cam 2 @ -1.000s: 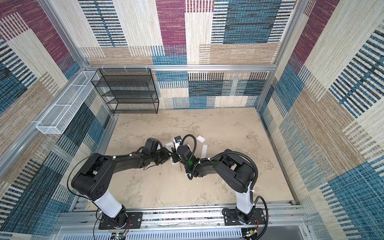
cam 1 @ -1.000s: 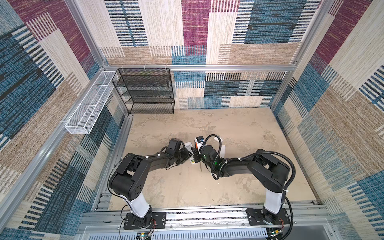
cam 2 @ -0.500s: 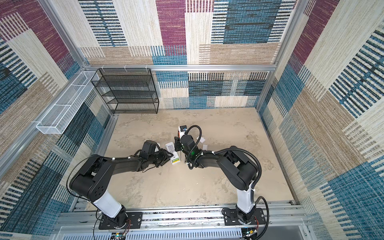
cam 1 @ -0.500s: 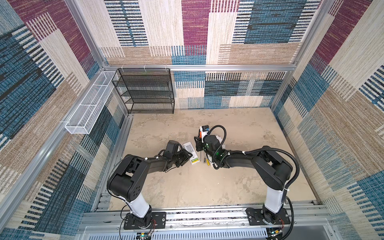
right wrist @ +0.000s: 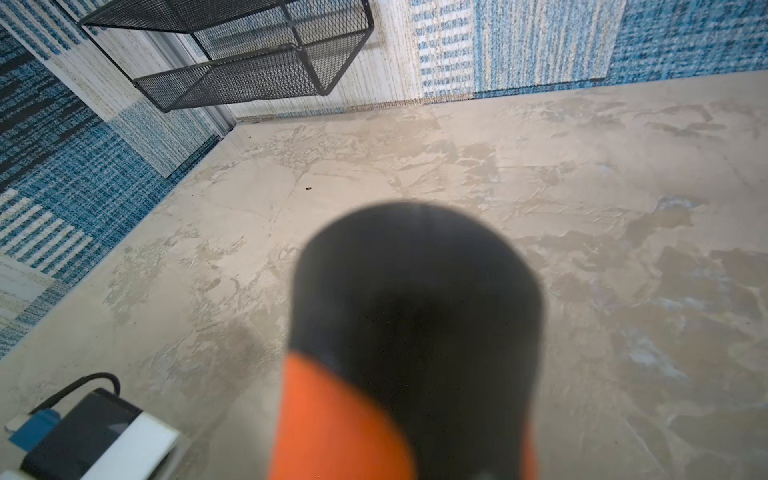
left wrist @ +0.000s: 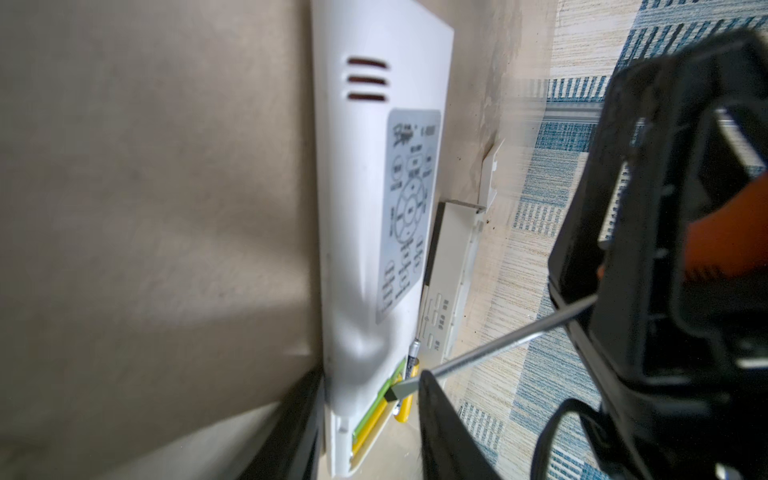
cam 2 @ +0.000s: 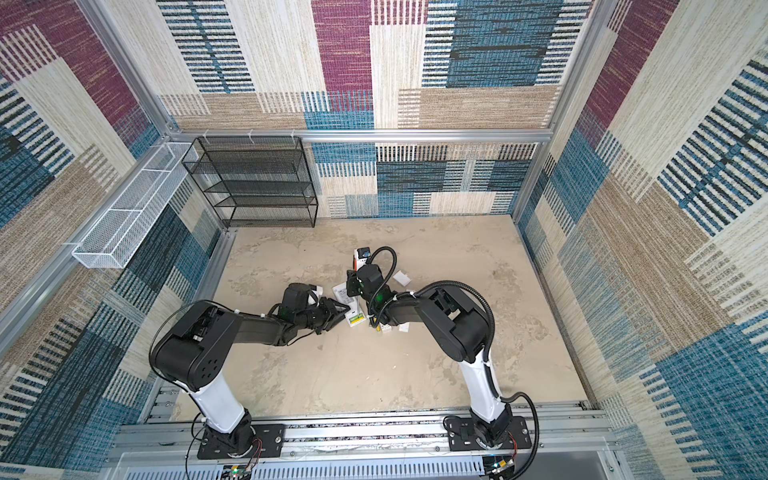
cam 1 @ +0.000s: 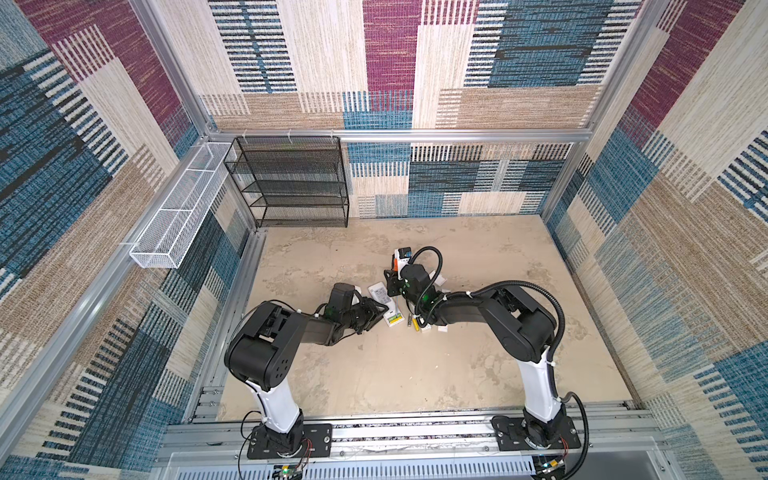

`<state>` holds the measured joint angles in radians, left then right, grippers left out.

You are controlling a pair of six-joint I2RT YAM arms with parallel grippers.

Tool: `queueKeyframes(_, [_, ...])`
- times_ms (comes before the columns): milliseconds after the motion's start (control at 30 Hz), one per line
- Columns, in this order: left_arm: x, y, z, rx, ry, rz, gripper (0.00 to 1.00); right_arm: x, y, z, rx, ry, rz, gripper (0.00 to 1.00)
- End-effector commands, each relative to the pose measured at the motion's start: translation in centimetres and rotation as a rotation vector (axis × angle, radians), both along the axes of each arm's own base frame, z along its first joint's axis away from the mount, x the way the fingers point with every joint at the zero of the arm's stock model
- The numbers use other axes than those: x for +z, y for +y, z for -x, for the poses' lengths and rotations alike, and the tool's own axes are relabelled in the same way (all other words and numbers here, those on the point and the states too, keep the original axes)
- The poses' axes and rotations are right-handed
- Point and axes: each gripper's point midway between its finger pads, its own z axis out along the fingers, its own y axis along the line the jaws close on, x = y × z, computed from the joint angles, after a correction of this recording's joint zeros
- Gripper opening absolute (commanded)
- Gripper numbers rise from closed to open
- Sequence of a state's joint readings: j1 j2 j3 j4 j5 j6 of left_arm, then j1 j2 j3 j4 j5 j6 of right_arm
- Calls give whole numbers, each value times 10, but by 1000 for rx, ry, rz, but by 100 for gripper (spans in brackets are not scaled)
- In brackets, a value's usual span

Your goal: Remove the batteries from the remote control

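The white remote control [left wrist: 365,208] [cam 1: 384,301] lies back up on the floor, its battery bay open. In the bay lie a yellow-green and a yellow battery [left wrist: 376,415] side by side. Two more batteries, one dark and one yellow, lie loose beside the remote; in both top views the latter shows as a yellow stick [cam 1: 409,322] [cam 2: 372,325]. My left gripper [left wrist: 370,386] [cam 1: 379,313] is part open at the remote's bay end, one finger on each side. My right gripper [cam 1: 392,284] [cam 2: 353,286] is shut on the orange-and-black screwdriver handle [right wrist: 415,332]. Its blade tip [left wrist: 395,392] rests at the bay.
A beige flat panel [left wrist: 449,270] lies along the remote, with a small white cover piece [left wrist: 490,174] beyond it. Small white bits [cam 1: 441,328] lie under the right forearm. A black wire shelf [cam 1: 291,183] stands at the back left. A white wire basket [cam 1: 178,208] hangs on the left wall.
My right wrist has swung toward the back wall with the screwdriver, while the blade stays at the remote. The left gripper has hardly shifted.
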<state>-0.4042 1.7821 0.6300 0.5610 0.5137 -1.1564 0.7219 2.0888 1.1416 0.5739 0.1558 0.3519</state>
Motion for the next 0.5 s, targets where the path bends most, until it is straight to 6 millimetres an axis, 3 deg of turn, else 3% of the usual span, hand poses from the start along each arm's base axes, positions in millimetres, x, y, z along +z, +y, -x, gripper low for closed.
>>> queueKeyframes(0, [-11,-3,8,-1,74,26,38,-35,-4,11,23,98,55,0])
queueKeyframes(167, [-14,-2,9,-2,84,12,35,-32,-3,12,28,102,17,0])
queueKeyframes(467, [-36,19,25,-20,177,-177,36,56,-9,6,13,-79,-19,0])
